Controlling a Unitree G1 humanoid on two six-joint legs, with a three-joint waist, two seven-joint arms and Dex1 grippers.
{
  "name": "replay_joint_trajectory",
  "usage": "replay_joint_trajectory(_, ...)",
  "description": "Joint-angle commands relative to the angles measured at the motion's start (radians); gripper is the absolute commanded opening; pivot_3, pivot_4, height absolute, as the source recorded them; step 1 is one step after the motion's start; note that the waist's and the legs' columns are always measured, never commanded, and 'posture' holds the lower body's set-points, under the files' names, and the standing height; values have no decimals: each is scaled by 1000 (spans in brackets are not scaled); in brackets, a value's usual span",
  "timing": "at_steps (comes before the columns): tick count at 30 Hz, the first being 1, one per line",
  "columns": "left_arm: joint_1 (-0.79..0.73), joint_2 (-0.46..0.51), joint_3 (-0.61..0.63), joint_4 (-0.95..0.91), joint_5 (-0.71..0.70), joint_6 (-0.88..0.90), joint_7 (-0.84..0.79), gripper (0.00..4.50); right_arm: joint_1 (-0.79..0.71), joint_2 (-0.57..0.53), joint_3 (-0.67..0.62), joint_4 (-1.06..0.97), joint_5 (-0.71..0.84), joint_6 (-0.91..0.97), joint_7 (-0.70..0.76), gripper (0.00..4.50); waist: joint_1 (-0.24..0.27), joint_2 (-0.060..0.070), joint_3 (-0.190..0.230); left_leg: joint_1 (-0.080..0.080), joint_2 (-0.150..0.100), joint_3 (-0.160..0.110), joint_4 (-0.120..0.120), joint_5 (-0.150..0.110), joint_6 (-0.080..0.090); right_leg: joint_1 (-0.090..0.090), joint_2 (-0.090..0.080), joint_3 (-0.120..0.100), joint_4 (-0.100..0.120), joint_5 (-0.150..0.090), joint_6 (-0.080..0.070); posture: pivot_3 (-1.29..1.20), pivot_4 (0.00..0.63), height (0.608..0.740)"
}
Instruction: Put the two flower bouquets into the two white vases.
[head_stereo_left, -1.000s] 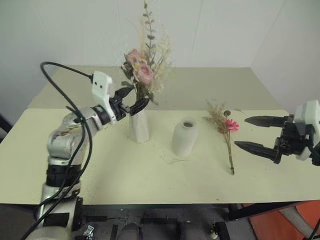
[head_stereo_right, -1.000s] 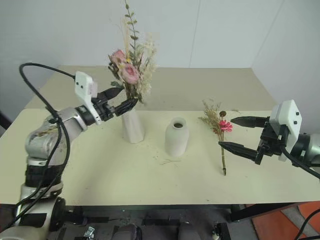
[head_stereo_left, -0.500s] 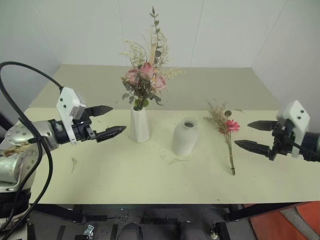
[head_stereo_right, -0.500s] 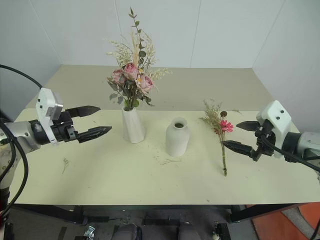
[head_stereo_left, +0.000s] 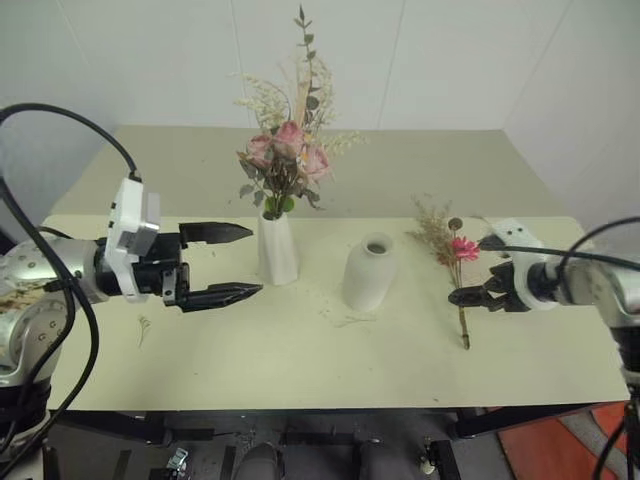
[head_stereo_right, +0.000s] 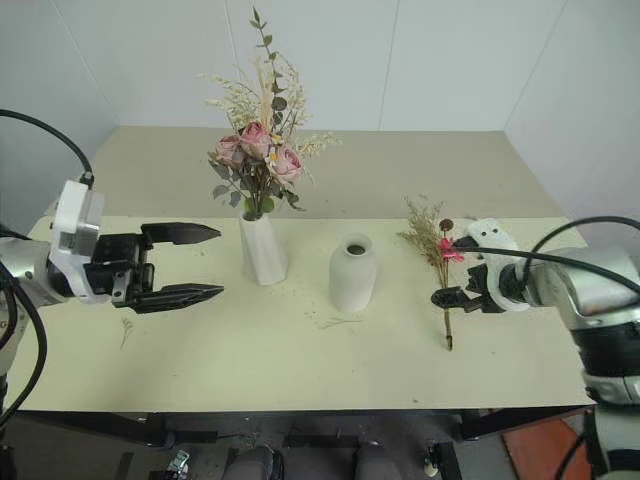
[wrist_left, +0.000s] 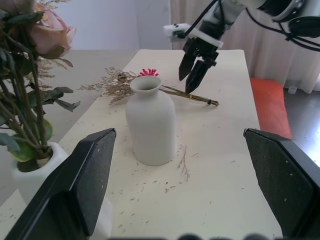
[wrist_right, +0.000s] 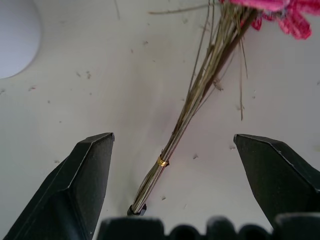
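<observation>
I see the rose bouquet (head_stereo_left: 285, 160) standing upright in the tall vase (head_stereo_left: 277, 250), left of centre on the table (head_stereo_left: 300, 350). The rounded vase (head_stereo_left: 369, 273) stands just to its right, mouth empty. The thin dried bouquet (head_stereo_left: 452, 260) with the pink daisy (head_stereo_left: 463, 248) lies flat on the table right of the rounded vase, stems toward the near edge. My left gripper (head_stereo_left: 232, 263) hangs left of the tall vase, pointing right, jaws wide, holding nothing. My right gripper (head_stereo_left: 475, 270) angles down over the dried bouquet, jaws wide; in the right wrist view the stems (wrist_right: 200, 100) lie between the two fingers (wrist_right: 80, 175), not clamped. A gold band (wrist_right: 162, 161) binds the stems. Loose flecks (wrist_left: 182, 165) litter the tabletop near the rounded vase.
</observation>
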Motion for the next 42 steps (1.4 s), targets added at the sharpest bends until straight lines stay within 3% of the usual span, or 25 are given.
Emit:
replay_joint_trajectory(1,-16,0,3,-24,-19,-24,-6,4456,-50,6,26,51,-28,49,-20,4500,2,0,0,0,0,0,0,0,0,0,0,0,0,0,0,0,150,740)
replay_joint_trajectory(7,-13,-15,-6,-36,-20,-26,6,4456,-61,59,97,140,-80,-9,-31,4500,-1,0,0,1,0,0,1,0,0,1,0,0,1,0,0,0,150,740)
replay_joint_trajectory(10,-12,-16,-6,-35,-18,-28,6,4500,-74,87,110,195,-108,-48,-35,3960,-1,0,0,2,0,0,1,0,0,2,0,0,1,0,0,0,150,740)
replay_joint_trajectory(21,-16,-11,-14,-28,-6,-38,8,4500,-103,154,37,298,-170,-114,-53,154,-8,0,0,3,0,0,0,0,0,2,1,0,1,1,0,0,150,740)
replay_joint_trajectory(22,-18,-10,-16,-24,-4,-41,6,4500,-103,163,1,299,-169,-120,-64,7,-8,0,0,2,0,0,1,0,0,2,1,0,1,1,0,0,150,740)
replay_joint_trajectory(26,-28,-10,-23,-12,-1,-47,1,4500,-107,195,-154,299,-188,-139,-148,7,-5,0,0,2,0,0,0,0,0,1,1,0,1,1,0,0,150,740)
replay_joint_trajectory(30,-51,-19,-45,10,1,-54,-8,4500,-29,239,-355,137,-166,-230,-221,7,4,0,0,1,0,0,0,0,0,1,1,0,1,1,0,0,150,740)
replay_joint_trajectory(34,-73,-31,-75,45,11,-66,-21,4500,119,339,-501,-127,-118,-525,-208,7,3,0,0,1,0,0,0,0,0,1,0,0,0,1,1,0,150,740)
replay_joint_trajectory(36,-85,-37,-89,62,20,-70,-29,4500,166,391,-557,-220,-66,-634,-179,7,1,0,0,1,0,0,0,0,0,1,1,0,1,1,1,0,150,740)
replay_joint_trajectory(42,-132,-47,-124,116,42,-83,-65,4500,145,440,-590,-376,179,-628,-69,7,-9,1,0,3,1,0,0,0,0,2,1,1,2,1,1,0,150,740)
